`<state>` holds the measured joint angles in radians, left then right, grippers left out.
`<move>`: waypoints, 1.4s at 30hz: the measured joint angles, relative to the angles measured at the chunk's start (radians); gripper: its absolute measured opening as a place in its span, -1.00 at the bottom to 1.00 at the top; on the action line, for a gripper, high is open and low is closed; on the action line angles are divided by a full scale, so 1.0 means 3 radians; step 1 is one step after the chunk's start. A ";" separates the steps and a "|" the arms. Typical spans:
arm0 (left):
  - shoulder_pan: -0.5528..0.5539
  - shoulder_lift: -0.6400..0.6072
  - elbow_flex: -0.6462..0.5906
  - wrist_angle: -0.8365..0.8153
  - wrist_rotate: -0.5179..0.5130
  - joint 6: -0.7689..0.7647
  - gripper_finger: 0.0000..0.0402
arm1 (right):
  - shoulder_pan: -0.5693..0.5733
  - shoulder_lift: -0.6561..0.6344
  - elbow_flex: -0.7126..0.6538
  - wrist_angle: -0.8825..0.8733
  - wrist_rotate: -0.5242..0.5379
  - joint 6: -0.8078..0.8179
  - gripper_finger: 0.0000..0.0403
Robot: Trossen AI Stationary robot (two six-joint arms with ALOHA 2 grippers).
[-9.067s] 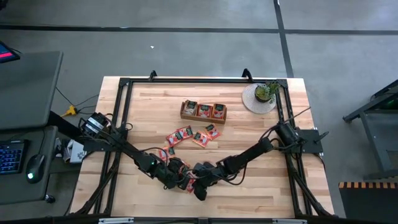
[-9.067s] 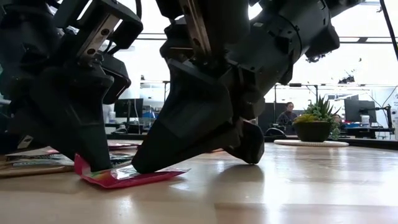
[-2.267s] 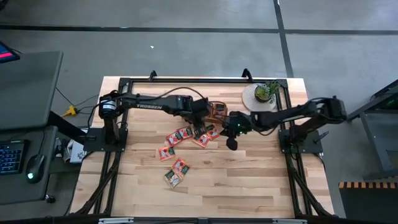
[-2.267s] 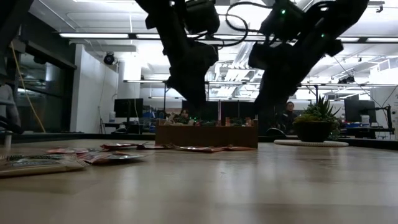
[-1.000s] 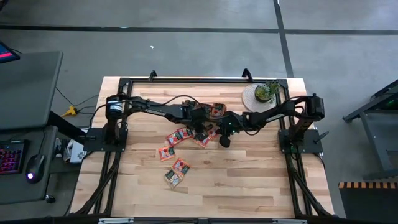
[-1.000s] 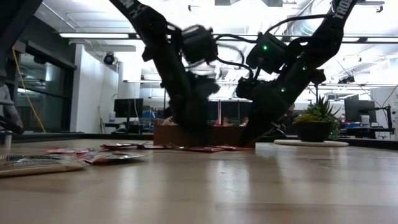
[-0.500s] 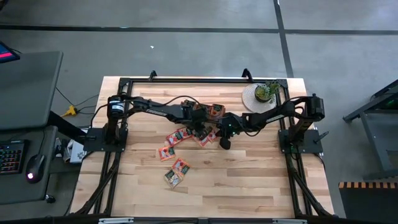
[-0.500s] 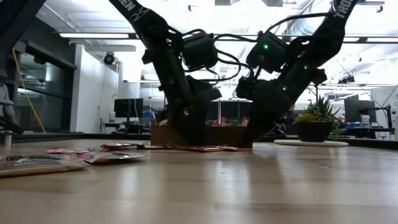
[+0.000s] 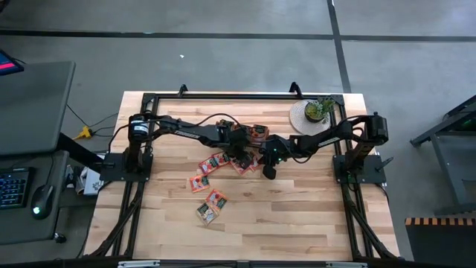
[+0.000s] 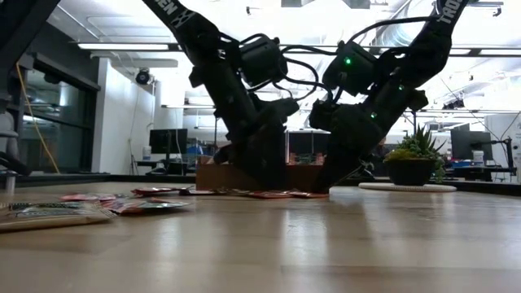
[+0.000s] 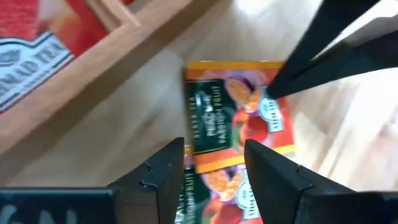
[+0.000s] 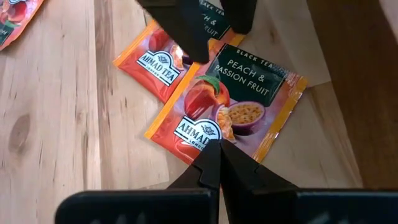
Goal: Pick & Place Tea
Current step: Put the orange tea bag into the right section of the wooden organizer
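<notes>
An orange tea sachet with a dark green panel lies flat on the table before the wooden tray, partly over a second sachet. My right gripper is shut, its tip down on the top sachet. My left gripper is open and points steeply down, its fingers standing at the sachet's opposite edge. The tray holds more sachets. My right gripper presses its shut fingertips down on the top sachet near the edge with the white logo. It comes slanting down from the table's right side. The sachet lies flat under it, one side resting on the second sachet. My left gripper's fingers stand at the sachet's far edge; I cannot tell whether they touch it.
More loose sachets lie toward the near left of the two grippers. A potted plant stands on a round mat at the far right. The tray's wooden wall runs close behind my left gripper.
My left gripper has rolled its wrist and tipped a little over the sachets after moving across the table toward the tray. My right gripper has also moved toward the tray, with its tip on the sachet.
</notes>
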<state>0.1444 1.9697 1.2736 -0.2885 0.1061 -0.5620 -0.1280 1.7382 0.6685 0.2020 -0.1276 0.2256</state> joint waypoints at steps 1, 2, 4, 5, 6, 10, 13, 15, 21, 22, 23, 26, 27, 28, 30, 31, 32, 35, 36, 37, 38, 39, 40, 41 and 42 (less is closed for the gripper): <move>0.0000 0.0000 0.0000 0.0019 0.0046 -0.0017 -0.15 | 0.0000 0.0000 0.0000 0.0000 -0.0001 -0.0002 -1.00; 0.0000 0.0000 0.0000 0.0025 0.0070 -0.0039 -0.14 | 0.0000 0.0000 0.0000 0.0000 -0.0001 -0.0003 -1.00; 0.0000 0.0000 0.0000 0.0025 0.0073 -0.0071 -0.10 | 0.0000 0.0000 0.0000 0.0000 -0.0007 -0.0001 -1.00; 0.0000 0.0000 0.0000 0.0024 0.0065 -0.0088 -0.09 | 0.0000 0.0000 0.0000 -0.0001 -0.0013 0.0001 -1.00; 0.0000 0.0000 0.0000 0.0024 0.0055 -0.0103 -0.07 | 0.0000 0.0000 0.0000 -0.0001 -0.0021 0.0000 -1.00; 0.0001 0.0000 0.0000 0.0021 0.0031 -0.0165 -0.03 | 0.0047 0.0001 -0.0001 0.0002 -0.0035 0.0001 -1.00; 0.0000 0.0000 0.0000 0.0020 0.0044 -0.0200 -0.03 | 0.0104 0.0003 -0.0004 0.0018 -0.0035 0.0014 -1.00; 0.0000 0.0000 0.0000 0.0022 0.0127 -0.0265 -0.03 | 0.0140 0.0004 -0.0006 0.0048 -0.0033 0.0020 -1.00; -0.0003 0.0128 0.0010 0.0141 0.0393 -0.0385 -0.03 | 0.0169 0.0005 -0.0008 0.0095 -0.0011 0.0023 -1.00; -0.0003 0.0124 0.0011 0.0133 0.0413 -0.0416 -0.03 | 0.0169 0.0005 -0.0008 0.0095 -0.0012 0.0024 -1.00; -0.0003 0.0124 0.0009 0.0131 0.0424 -0.0442 -0.03 | 0.0169 0.0005 -0.0008 0.0096 -0.0019 0.0023 -1.00; -0.0001 0.0154 0.0009 0.0150 0.0408 -0.0514 -0.03 | 0.0169 0.0005 -0.0008 0.0100 -0.0027 0.0066 -1.00; -0.0001 0.0177 0.0013 0.0181 0.0406 -0.0535 -0.03 | 0.0169 0.0005 -0.0008 0.0103 -0.0037 0.0085 -1.00; -0.0001 0.0182 0.0016 0.0198 0.0404 -0.0538 -0.03 | 0.0169 0.0005 -0.0008 0.0103 -0.0043 0.0096 -1.00; -0.0001 0.0184 0.0015 0.0205 0.0419 -0.0547 -0.03 | 0.0169 0.0005 -0.0008 0.0104 -0.0046 0.0114 -1.00; -0.0001 0.0184 0.0015 0.0207 0.0436 -0.0566 -0.03 | 0.0169 0.0005 -0.0008 0.0106 -0.0046 0.0120 -1.00; 0.0000 0.0186 0.0015 0.0207 0.0463 -0.0581 -0.03 | 0.0169 0.0005 -0.0008 0.0109 -0.0050 0.0120 -1.00; 0.0001 0.0189 0.0019 0.0208 0.0537 -0.0582 -0.03 | 0.0169 0.0005 -0.0008 0.0116 -0.0072 0.0120 -1.00; 0.0001 0.0191 0.0018 0.0206 0.0566 -0.0580 -0.03 | 0.0169 0.0005 -0.0008 0.0116 -0.0078 0.0120 -1.00; 0.0001 0.0192 0.0018 0.0203 0.0590 -0.0580 -0.03 | 0.0169 0.0005 -0.0008 0.0116 -0.0081 0.0120 -1.00; 0.0001 0.0192 0.0018 0.0204 0.0612 -0.0580 -0.03 | 0.0169 0.0005 -0.0008 0.0119 -0.0083 0.0120 -1.00; 0.0001 0.0194 0.0018 0.0204 0.0651 -0.0579 -0.03 | 0.0169 0.0005 -0.0008 0.0123 -0.0083 0.0120 -1.00; 0.0001 0.0195 0.0018 0.0204 0.0684 -0.0579 -0.03 | 0.0169 0.0005 -0.0008 0.0131 -0.0083 0.0120 -1.00; 0.0001 0.0195 0.0018 0.0204 0.0705 -0.0579 -0.04 | 0.0169 0.0005 -0.0008 0.0140 -0.0084 0.0120 -1.00; 0.0001 0.0196 0.0017 0.0200 0.0731 -0.0579 -0.05 | 0.0169 0.0005 -0.0008 0.0148 -0.0083 0.0120 -1.00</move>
<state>0.1448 2.0287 1.2785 -0.2285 0.3255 -0.7357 -0.0772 1.7397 0.6662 0.2464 -0.1524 0.2615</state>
